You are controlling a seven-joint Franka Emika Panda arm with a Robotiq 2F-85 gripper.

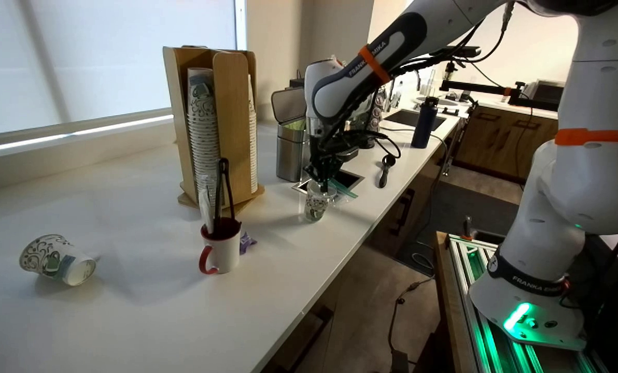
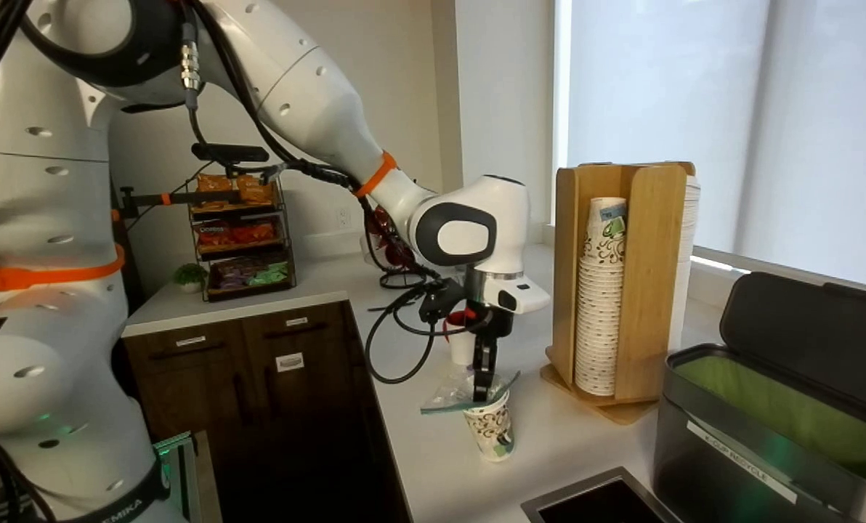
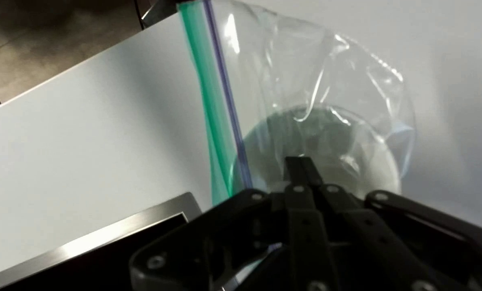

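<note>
My gripper (image 3: 300,158) points down with its fingers pressed together. Its tips stand at the mouth of a patterned paper cup (image 2: 491,432). A clear zip bag (image 3: 318,72) with a green and purple seal is draped over that cup, and the fingertips push against the bag above the opening. Whether a fold of it is pinched cannot be made out. In an exterior view the cup (image 1: 315,207) leans a little on the white counter, and the bag (image 2: 451,392) sticks out sideways over its rim. The cup's inside shows only blurred through the plastic.
A wooden cup holder (image 1: 231,129) with stacked cups stands close by, near a steel bin (image 2: 738,450) with its lid up. A metal-framed counter opening (image 2: 596,501) lies near the cup. A red-handled mug (image 1: 223,254) and a cup on its side (image 1: 55,261) are also on the counter.
</note>
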